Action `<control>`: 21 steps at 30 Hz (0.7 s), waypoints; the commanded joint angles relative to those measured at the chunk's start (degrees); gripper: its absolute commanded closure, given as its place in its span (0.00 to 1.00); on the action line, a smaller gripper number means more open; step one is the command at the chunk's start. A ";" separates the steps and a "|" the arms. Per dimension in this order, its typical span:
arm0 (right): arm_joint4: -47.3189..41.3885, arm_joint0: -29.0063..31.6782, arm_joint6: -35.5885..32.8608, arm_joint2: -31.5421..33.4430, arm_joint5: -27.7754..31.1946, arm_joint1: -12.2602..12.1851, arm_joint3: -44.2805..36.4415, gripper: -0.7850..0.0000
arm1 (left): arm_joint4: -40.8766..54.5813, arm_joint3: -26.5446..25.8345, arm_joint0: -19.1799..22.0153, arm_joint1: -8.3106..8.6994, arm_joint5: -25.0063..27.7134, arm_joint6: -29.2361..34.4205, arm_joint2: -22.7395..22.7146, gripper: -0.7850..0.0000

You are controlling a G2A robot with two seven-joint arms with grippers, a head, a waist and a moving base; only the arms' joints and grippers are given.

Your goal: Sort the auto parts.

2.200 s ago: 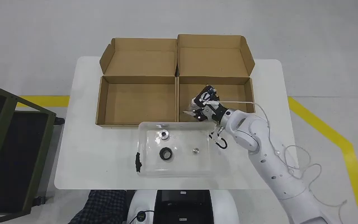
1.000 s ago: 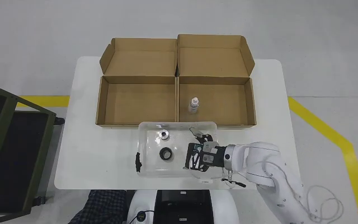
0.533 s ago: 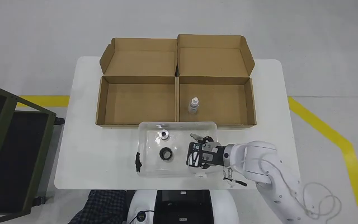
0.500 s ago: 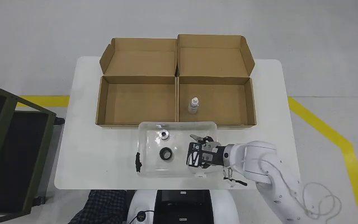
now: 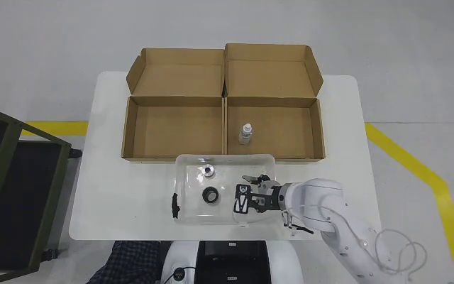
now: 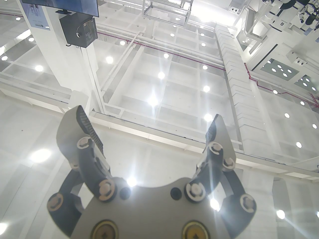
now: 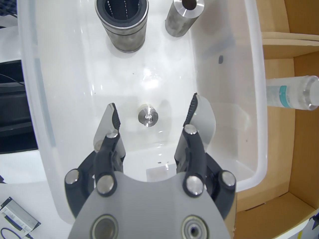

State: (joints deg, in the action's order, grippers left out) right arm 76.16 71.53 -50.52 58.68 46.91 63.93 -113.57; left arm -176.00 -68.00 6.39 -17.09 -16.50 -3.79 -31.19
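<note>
- Top view: the right gripper [image 5: 241,199] is hanging inside the clear rectangular plastic bin [image 5: 177,182], just beside the black-ringed steel bearing [image 5: 211,194] and near the bored grey steel cylinder [image 5: 207,170]. A small clear capped bottle [image 5: 245,132] is standing in the right brown cardboard box [image 5: 291,131].
- Left wrist view: the left gripper [image 6: 147,114] is pointing at the ceiling, fingers spread.
- Right wrist view: a small shiny round steel stud [image 7: 148,117] is sitting on the bin floor between the right gripper's parted fingers, touching neither.

Glossy translucent plastic bin [image 7: 256,75]; brushed metal sleeve [image 7: 183,16]; matt cardboard box [image 5: 174,131].

Right hand [image 7: 152,101] spread, pointing down; left hand [image 6: 147,112] spread, pointing up.
</note>
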 commanded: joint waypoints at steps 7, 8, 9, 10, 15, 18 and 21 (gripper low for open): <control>-0.67 -1.27 -2.24 -1.59 0.25 -0.10 2.00 0.52 | 0.00 0.00 0.00 0.00 0.00 0.00 0.00 0.00; -0.70 -1.42 -2.47 -1.71 0.22 -0.12 2.10 0.52 | 0.00 0.00 0.00 0.00 0.00 0.00 0.00 0.00; -0.75 -1.55 -2.63 -1.83 0.25 -0.14 2.17 0.53 | 0.00 0.00 0.00 0.00 0.00 0.00 0.00 0.00; -0.86 -1.67 -2.78 -1.93 0.21 -0.16 2.30 0.53 | 0.00 0.00 0.00 0.00 0.00 0.00 0.00 0.00; -0.96 -2.28 -3.06 -2.70 -0.11 -0.22 2.76 0.59 | 0.00 0.00 0.00 0.00 0.00 0.00 0.00 0.00; -0.53 -2.71 -3.22 -3.27 -0.52 -0.21 3.04 0.68 | 0.00 0.00 0.00 0.00 0.00 0.00 0.00 0.00; -0.26 -3.10 -3.13 -3.75 -0.89 -0.21 3.25 0.83 | 0.00 0.00 0.00 0.00 0.00 0.00 0.00 0.00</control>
State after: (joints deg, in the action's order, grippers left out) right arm 75.85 68.55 -53.72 55.05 46.11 63.72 -110.38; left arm -176.00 -68.00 6.39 -17.09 -16.50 -3.79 -31.19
